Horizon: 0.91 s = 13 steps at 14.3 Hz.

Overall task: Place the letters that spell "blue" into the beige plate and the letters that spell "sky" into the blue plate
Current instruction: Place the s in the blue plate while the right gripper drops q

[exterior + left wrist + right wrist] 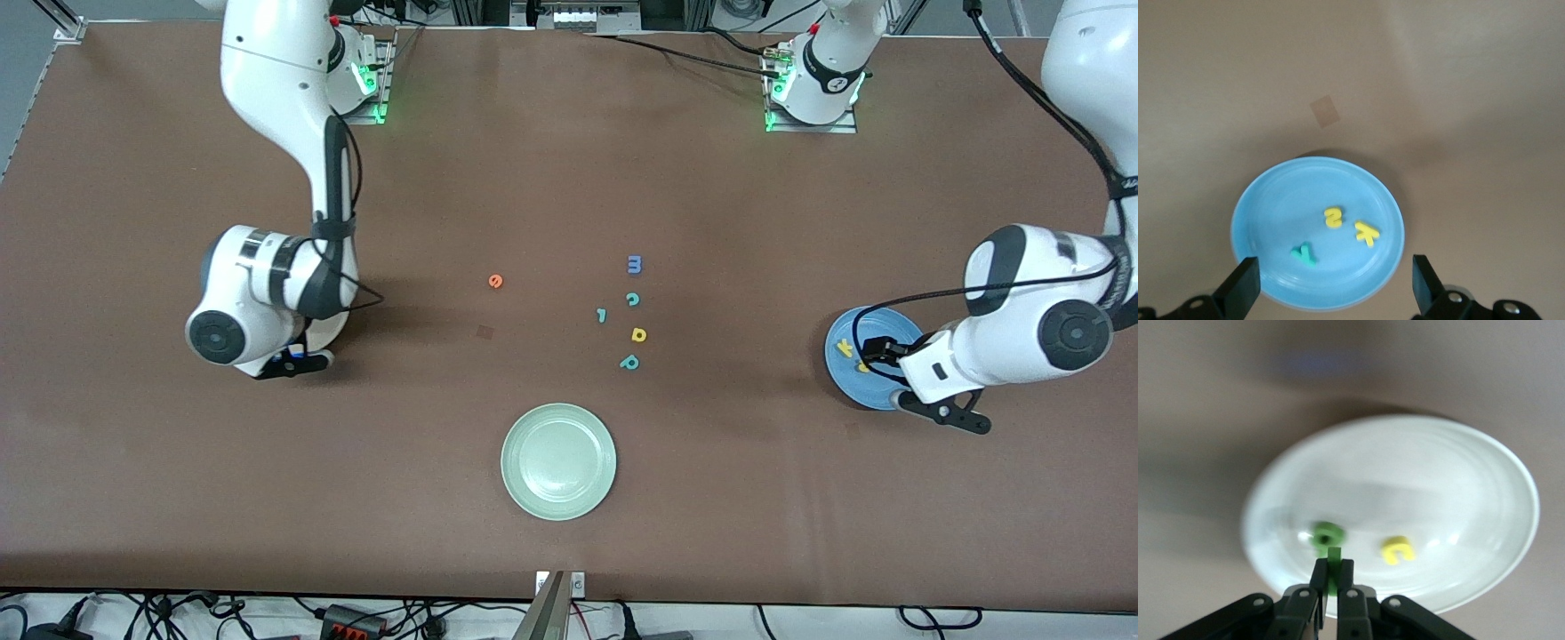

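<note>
The left gripper (1331,290) hangs over the blue plate (1261,200), fingers spread and empty. Inside lie s (1333,217), k (1367,233) at its 4 o'clock, and y (1303,253).

The right gripper (1332,583) is over the beige plate (1458,473), fingers pinching the l (1333,561). There, b (1328,535) lies at 9 o'clock of u (1397,549).

The e (496,281) lies apart on the table (569,178).

Risk: the l may cling to a finger on release, or land on b.
</note>
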Each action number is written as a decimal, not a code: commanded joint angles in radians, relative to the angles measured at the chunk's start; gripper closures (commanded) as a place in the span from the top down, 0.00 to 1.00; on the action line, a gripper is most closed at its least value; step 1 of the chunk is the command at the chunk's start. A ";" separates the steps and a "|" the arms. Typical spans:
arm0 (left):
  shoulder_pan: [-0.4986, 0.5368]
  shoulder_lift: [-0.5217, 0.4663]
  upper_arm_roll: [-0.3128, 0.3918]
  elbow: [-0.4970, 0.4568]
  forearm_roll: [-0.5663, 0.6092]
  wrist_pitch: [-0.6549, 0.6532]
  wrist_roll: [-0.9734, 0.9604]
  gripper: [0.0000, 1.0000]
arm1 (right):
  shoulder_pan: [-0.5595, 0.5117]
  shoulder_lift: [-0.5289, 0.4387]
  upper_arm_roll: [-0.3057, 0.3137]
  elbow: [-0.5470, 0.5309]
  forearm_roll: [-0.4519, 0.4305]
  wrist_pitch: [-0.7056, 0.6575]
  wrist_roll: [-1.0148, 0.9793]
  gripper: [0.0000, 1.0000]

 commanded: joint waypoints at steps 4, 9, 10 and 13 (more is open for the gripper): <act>-0.091 0.008 -0.040 0.339 0.004 -0.358 -0.002 1.00 | -0.012 -0.023 0.006 -0.073 0.069 0.076 -0.062 0.04; -0.169 -0.079 0.028 0.493 -0.043 -0.484 -0.040 1.00 | -0.043 -0.023 0.006 -0.067 0.092 0.112 -0.062 1.00; -0.195 -0.109 0.068 0.484 -0.087 -0.484 -0.086 1.00 | -0.040 -0.028 0.004 -0.062 0.092 0.104 -0.062 1.00; -0.338 -0.261 0.345 0.296 -0.247 -0.306 -0.190 1.00 | 0.030 -0.045 -0.051 -0.030 0.092 0.061 -0.042 1.00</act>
